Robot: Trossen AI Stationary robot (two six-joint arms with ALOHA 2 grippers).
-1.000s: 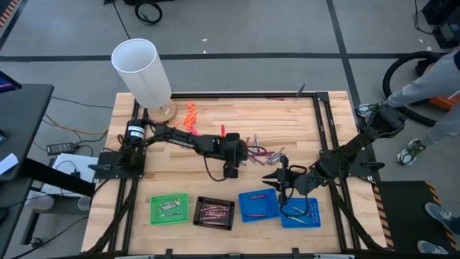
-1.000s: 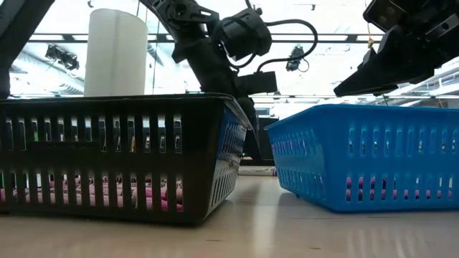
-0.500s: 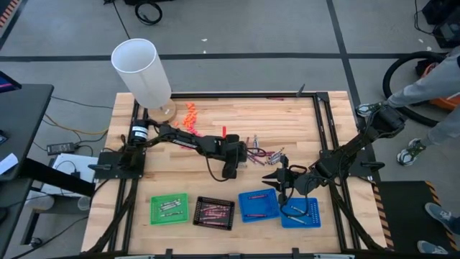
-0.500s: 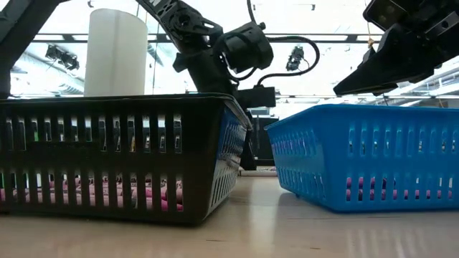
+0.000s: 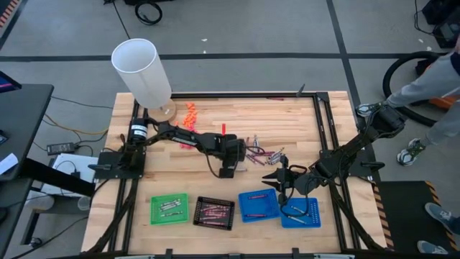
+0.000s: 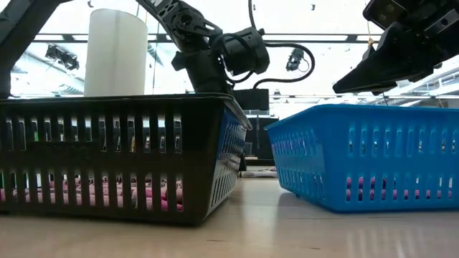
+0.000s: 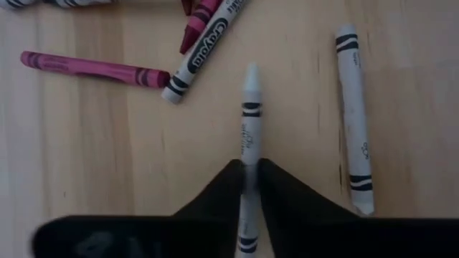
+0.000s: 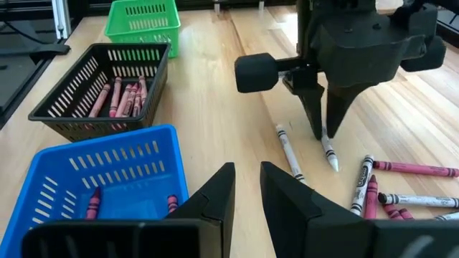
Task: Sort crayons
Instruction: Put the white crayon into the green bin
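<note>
Loose crayons [image 5: 262, 152], white and magenta, lie in a small heap on the wooden table. My left gripper [image 7: 248, 172] stands over them, shut on a white crayon [image 7: 249, 115] that lies flat on the wood; the right wrist view shows that gripper [image 8: 324, 132] pointing down at it. A second white crayon [image 7: 353, 118] lies beside it. In the low view the black basket hides the left gripper's fingertips. My right gripper [image 8: 247, 179] hangs above the blue trays [image 5: 259, 205], its fingers a narrow gap apart with nothing between them. My left gripper pinches the white crayon between its two fingers, on the shaft near its middle [image 7: 248, 154]. The fingers come steeply from above, one on each long side. The pointed end [image 7: 251, 72] sticks out ahead of them. The crayon lies flat on the table.
A green tray [image 5: 169, 208], a black tray [image 5: 214, 212] with magenta crayons and two blue trays stand along the near edge. At the far left stand a tall white cylinder [image 5: 141, 68] and orange pieces [image 5: 190, 115]. A person [image 5: 431, 79] is beyond the right edge.
My left gripper has sunk toward the table among the loose crayons and tipped more steeply downward. My right gripper has kept still.
</note>
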